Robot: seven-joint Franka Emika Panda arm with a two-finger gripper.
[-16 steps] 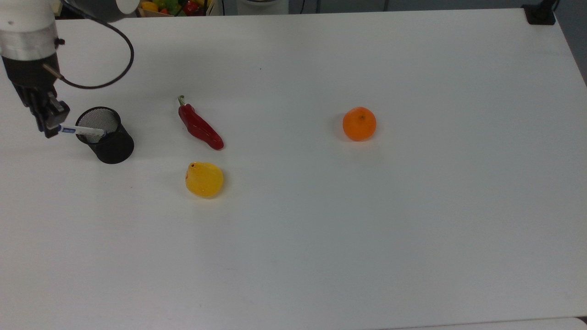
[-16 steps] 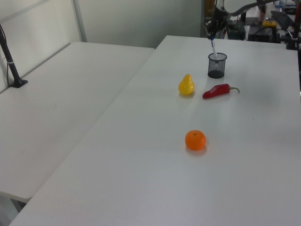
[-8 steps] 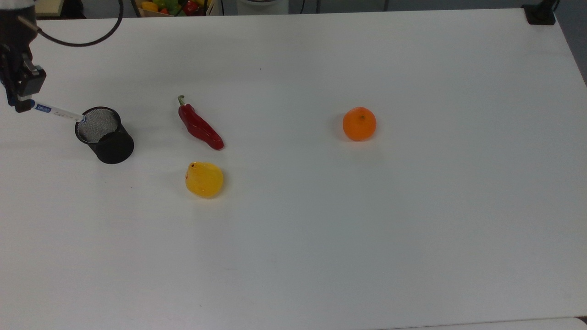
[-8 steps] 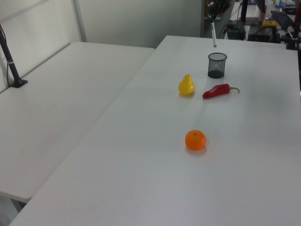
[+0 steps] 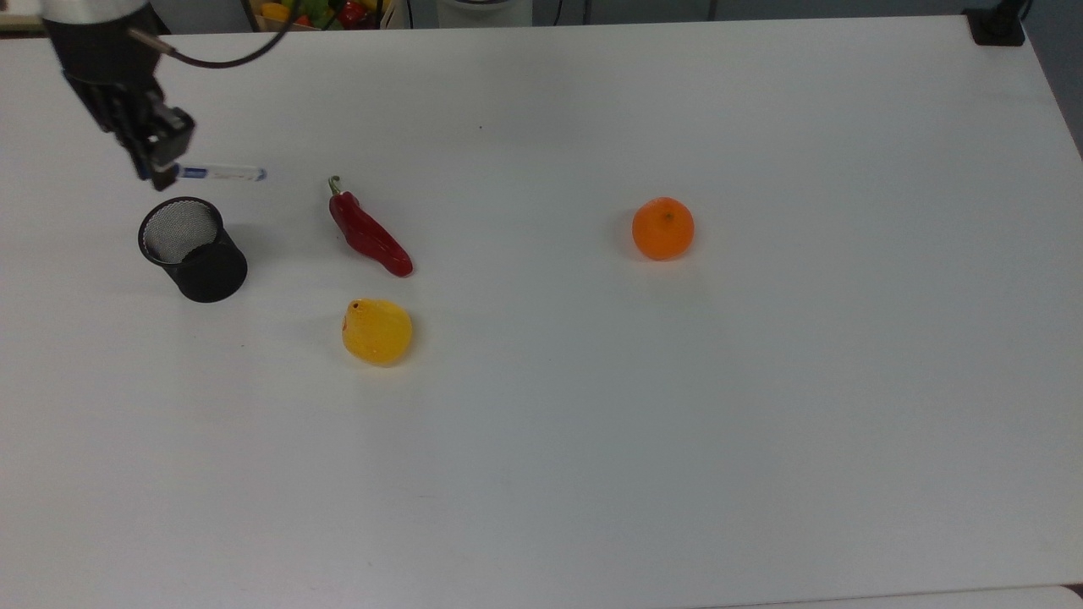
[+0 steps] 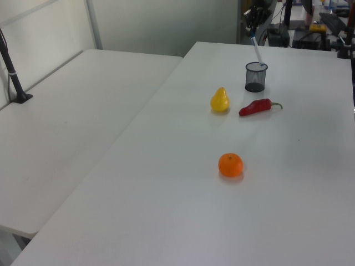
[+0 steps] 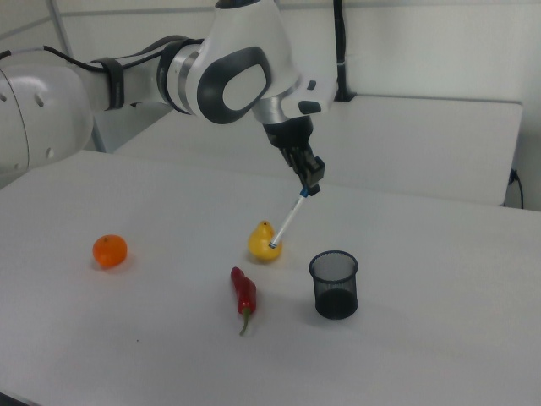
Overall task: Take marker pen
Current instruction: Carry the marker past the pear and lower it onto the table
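**Marker pen out of the cup, held in the air**

Step in hand: the take looks nearly done. The gripper (image 5: 161, 169) is clamped on the capped blue end of the marker pen (image 5: 222, 173), and the pen hangs clear of the black mesh pen cup (image 5: 193, 249). No part of the barrel sits inside the cup rim in the top view. In the right view the gripper (image 7: 310, 188) is well above the worktop (image 7: 439, 338), with the marker pen (image 7: 287, 220) slanting down and away from it, free end lowest.

Where the pen lies relative to the gripper: one end pinched between the jaws, the rest of the white barrel sticking out beyond the fingertips toward the top view's right. The small blue tip is the farthest point from the gripper. The grip is at the very end, not mid-barrel, so the pen reads as a long lever from a short hold.

Other things, relative to the gripper: mesh cup just below it in the top view; red chili (image 5: 369, 233) off to the top view's right, beyond the pen tip; yellow pear (image 5: 376, 331) further down on that side; orange (image 5: 662, 227) well apart.

Next move, as I judge it: hold the clamp steady and carry the pen off without swinging it. An end grip may let the barrel pivot or slip if the arm jerks. Keep the free tip clear of the cup rim and the chili.
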